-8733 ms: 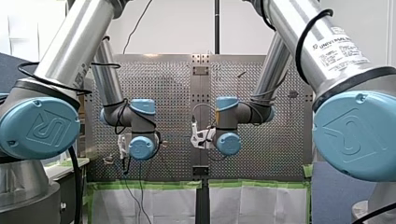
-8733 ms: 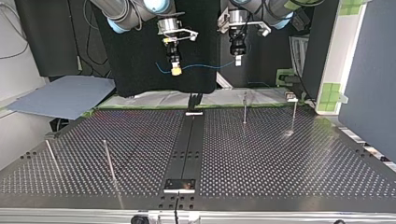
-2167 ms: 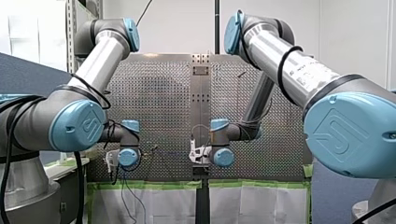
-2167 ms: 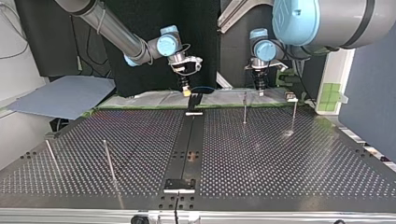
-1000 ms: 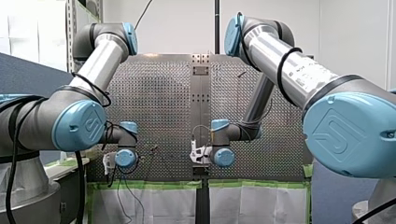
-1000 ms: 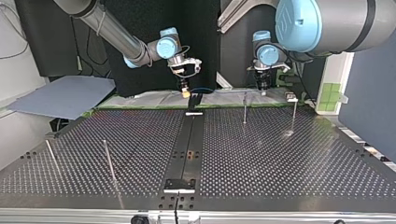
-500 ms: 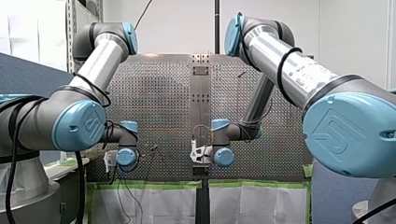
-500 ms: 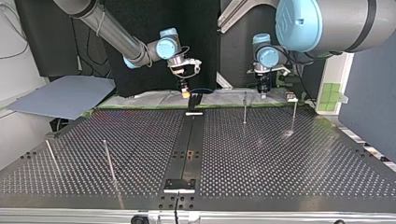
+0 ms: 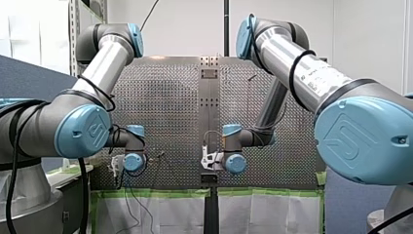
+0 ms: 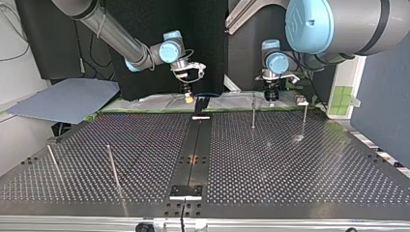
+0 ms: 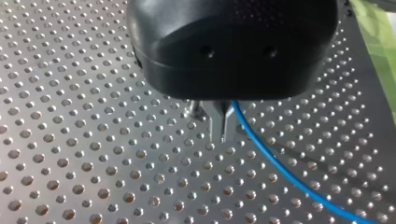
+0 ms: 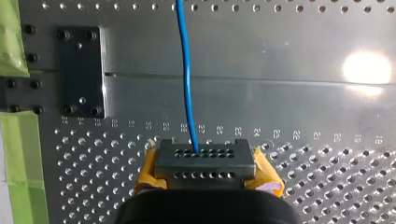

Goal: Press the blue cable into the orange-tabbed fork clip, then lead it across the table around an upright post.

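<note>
Your right gripper (image 10: 186, 99) has edged toward the top view's left. It and your left gripper (image 11: 222, 133) each pinch the thin blue cable (image 12: 186, 70) above the glossy perforated steel table (image 10: 290, 164), near green tape (image 12: 9, 37).

Front view looks over the table (image 9: 165, 107); top view faces back; wrist views close above it.

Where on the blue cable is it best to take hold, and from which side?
Likely the straight stretch of blue cable ahead of my right gripper, from above, closing across it: it is thin and runs straight over the table.
</note>
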Robot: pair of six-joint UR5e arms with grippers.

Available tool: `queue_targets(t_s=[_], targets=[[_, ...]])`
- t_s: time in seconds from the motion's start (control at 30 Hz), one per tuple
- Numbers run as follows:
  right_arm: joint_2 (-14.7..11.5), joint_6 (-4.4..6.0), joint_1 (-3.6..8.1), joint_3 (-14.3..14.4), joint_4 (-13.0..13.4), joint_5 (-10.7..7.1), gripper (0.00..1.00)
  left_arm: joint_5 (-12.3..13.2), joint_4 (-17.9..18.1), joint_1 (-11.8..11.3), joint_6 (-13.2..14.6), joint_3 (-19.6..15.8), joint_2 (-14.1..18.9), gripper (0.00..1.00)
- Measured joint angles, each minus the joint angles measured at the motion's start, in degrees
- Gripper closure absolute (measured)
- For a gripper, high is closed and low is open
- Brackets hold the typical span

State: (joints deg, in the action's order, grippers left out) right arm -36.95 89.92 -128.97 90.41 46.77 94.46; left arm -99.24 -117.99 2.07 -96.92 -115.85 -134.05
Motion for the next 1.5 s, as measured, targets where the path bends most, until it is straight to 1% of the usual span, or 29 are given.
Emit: queue_targets(t_s=[0.17,0.33,0.77,0.93,0.97,1.0,1.03,1.07,1.1,1.13,1.17,1.2,1.23,1.27,1.3,1.33,1.4,1.5], targets=[[-0.01,0.01,0.71,-0.19,-0.1,0.1,1.0,0.62,-2.3,-0.02,-0.09,1.96,-0.03,1.0],[-0.01,0.01,1.54,-1.03,-1.07,0.08,1.0,0.99,-4.73,-0.11,-0.13,3.68,-0.08,1.0],[-0.01,0.01,2.99,-3.41,-2.44,0.0,1.0,1.34,-6.92,-0.53,-1.08,6.17,-0.08,1.0],[-0.01,0.0,3.44,-3.67,-2.5,-0.09,1.0,2.32,-7.35,-0.68,-0.88,6.54,-0.07,1.0],[-0.01,0.01,3.49,-3.67,-2.51,-0.11,1.0,2.47,-7.47,-0.73,-0.68,6.54,-0.06,0.91],[-0.01,0.01,3.57,-3.68,-2.52,-0.12,1.0,2.58,-7.63,-0.77,-0.4,6.54,-0.05,0.91],[-0.01,0.01,3.63,-3.68,-2.53,-0.13,1.0,2.69,-7.89,-0.81,0.02,6.54,-0.04,0.8],[0.0,0.01,3.69,-3.68,-2.54,-0.13,1.0,2.74,-8.13,-0.83,0.39,6.54,-0.05,0.6],[-0.01,0.01,3.77,-3.68,-2.54,-0.13,1.0,2.81,-8.4,-0.86,0.77,6.54,-0.05,0.6],[0.0,0.01,3.82,-3.69,-2.55,-0.14,1.0,2.93,-8.8,-0.91,1.3,6.54,-0.04,0.4],[0.0,0.01,3.85,-3.69,-2.55,-0.14,1.0,3.04,-9.15,-0.93,1.73,6.54,-0.03,0.28],[0.0,0.0,3.89,-3.69,-2.55,-0.14,1.0,3.15,-9.56,-0.95,2.17,6.54,-0.03,0.28],[0.0,0.01,3.91,-3.7,-2.55,-0.14,1.0,3.26,-10.13,-0.97,2.77,6.55,-0.03,0.12],[0.01,0.0,3.92,-3.7,-2.55,-0.14,1.0,3.27,-10.57,-0.97,3.25,6.55,-0.03,0.07],[0.02,0.01,3.92,-3.7,-2.56,-0.14,1.0,3.19,-11.04,-0.97,3.74,6.55,-0.02,0.07],[0.01,0.01,3.92,-3.7,-2.55,-0.14,1.0,2.94,-11.7,-0.97,4.27,6.55,-0.02,0.0],[0.01,0.01,3.92,-3.69,-2.56,-0.14,1.0,2.36,-12.59,-0.98,4.51,6.54,-0.02,0.0],[0.0,0.0,3.94,-3.69,-2.55,-0.15,1.0,1.15,-14.07,-0.98,3.9,6.54,-0.01,0.0]])
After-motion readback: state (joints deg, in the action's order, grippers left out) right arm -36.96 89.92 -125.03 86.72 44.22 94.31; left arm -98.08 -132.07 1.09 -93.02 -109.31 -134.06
